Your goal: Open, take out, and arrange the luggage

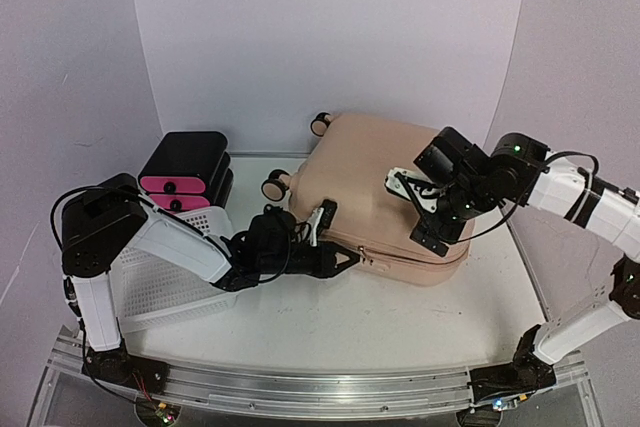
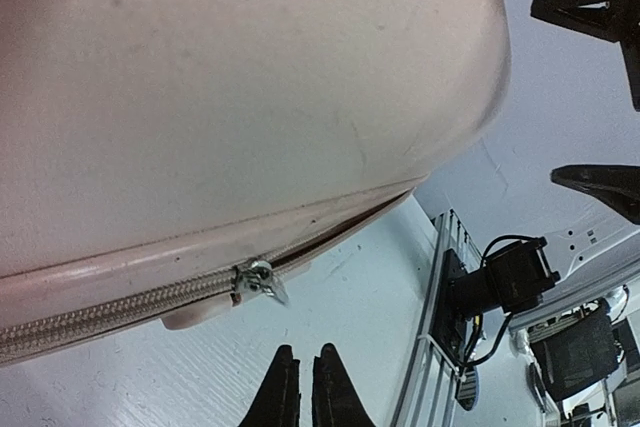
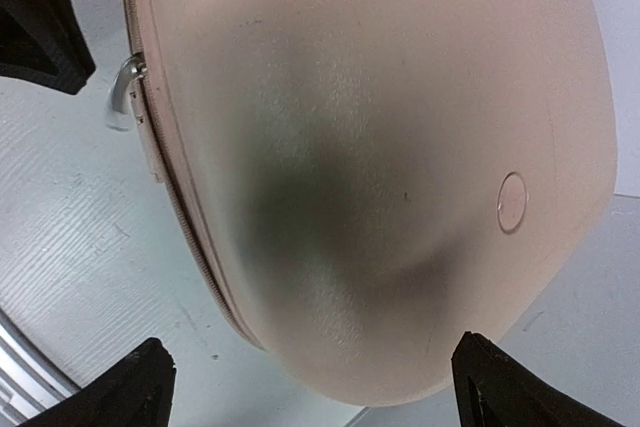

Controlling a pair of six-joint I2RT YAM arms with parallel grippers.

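So the peach-pink suitcase point(image 1: 385, 197) is lying flat on the table point(image 1: 400, 327), toward the back and a bit right of centre. Its wheels point(image 1: 275, 187) point left and back. The shell looks closed as far as I can see, with the zipper running along the near edge.

The left gripper point(image 2: 303, 367) is held above the table, right at the suitcase's front-left edge. Its fingertips are pressed together with nothing between them. In the left wrist view the metal zipper slider point(image 2: 262, 280) sits just past the tips, close but not touching. The zipper teeth run off to the left of it. To the right of it I honestly can't tell whether the seam is parted or not.

The right gripper point(image 1: 422, 212) hangs over the right end of the suitcase, spread as wide as it goes and holding nothing. In the right wrist view its fingers point(image 3: 140, 387) sit on either side of the rounded shell, and neither one clearly touches it.

Over on the left there's a white mesh basket point(image 1: 165, 287) under the left arm, with a black-and-pink drawer box point(image 1: 185, 172) behind it.
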